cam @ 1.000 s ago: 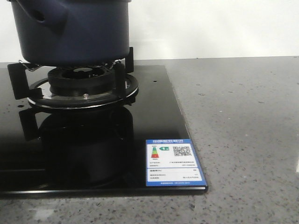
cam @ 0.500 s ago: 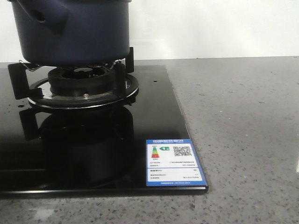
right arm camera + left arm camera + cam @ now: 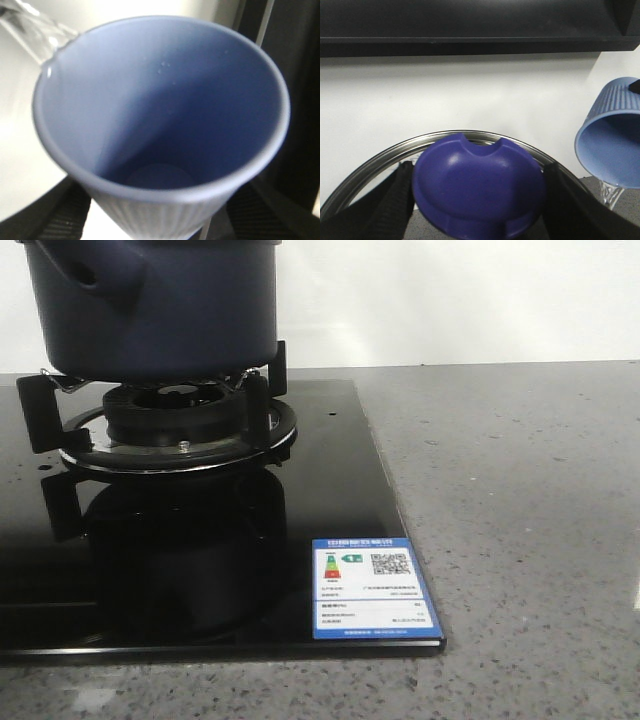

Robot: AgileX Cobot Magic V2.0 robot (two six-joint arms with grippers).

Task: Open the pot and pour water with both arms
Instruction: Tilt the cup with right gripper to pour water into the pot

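Observation:
In the front view the dark navy pot [image 3: 150,310] sits on the gas burner [image 3: 178,420], its top cut off by the frame; neither gripper shows there. The left wrist view has my left gripper [image 3: 477,200] shut on the lid's purple-blue knob [image 3: 477,180], with the lid's steel rim [image 3: 420,142] arcing behind it. Beside it the light blue ribbed cup [image 3: 612,145] hangs tilted, a thin stream of water [image 3: 610,192] falling from its lip. My right gripper [image 3: 160,217] is shut on that cup [image 3: 160,125], and water [image 3: 35,27] runs off its rim.
The burner stands on a black glass cooktop [image 3: 340,490] with an energy label sticker [image 3: 372,588] at its front right corner. Grey speckled counter [image 3: 520,520] stretches to the right. A white wall is behind, and a dark hood edge [image 3: 470,30] is overhead.

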